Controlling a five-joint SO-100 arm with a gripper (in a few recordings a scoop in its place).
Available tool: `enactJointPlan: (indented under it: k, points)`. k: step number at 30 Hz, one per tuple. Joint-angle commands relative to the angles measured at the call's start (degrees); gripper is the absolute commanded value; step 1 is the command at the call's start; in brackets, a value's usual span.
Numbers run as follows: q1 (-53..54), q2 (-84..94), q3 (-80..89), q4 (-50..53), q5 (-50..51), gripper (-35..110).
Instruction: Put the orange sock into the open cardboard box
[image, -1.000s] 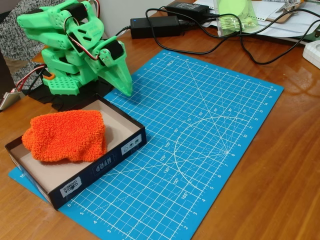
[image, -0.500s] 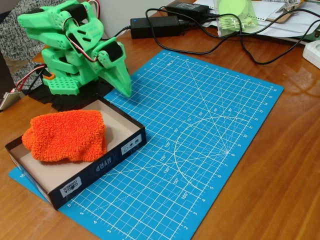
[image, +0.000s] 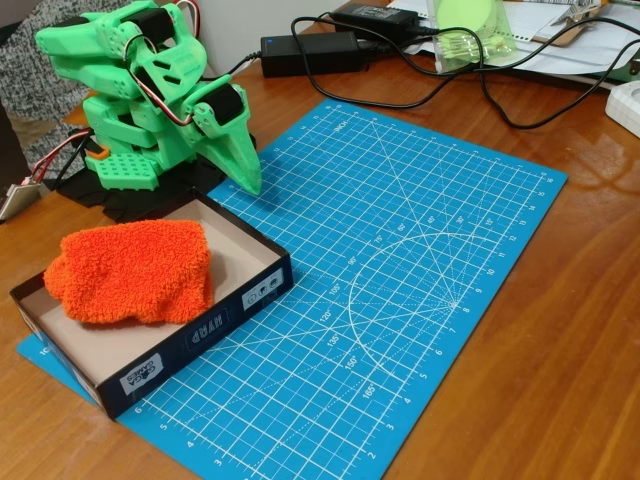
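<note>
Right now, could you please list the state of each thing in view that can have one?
orange sock: bunched, lying inside the box, one end draped over the left wall.
open cardboard box: open-topped, sitting on the mat's corner.
end effector: shut, empty, pointing down behind the box, arm folded.
cutting mat: flat on the table.
power adapter: on the table, cables attached.

Orange sock (image: 130, 272) in box (image: 215, 325) (gripper (image: 247, 176) apart).
</note>
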Motion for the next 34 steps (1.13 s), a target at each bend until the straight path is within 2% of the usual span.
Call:
enactJointPlan:
  k: [1, 34]
  points:
    - [0.26, 1.23, -0.53, 0.35, 0.09, 0]
    - [1.05, 1.14, -0.53, 0.35, 1.32, 0]
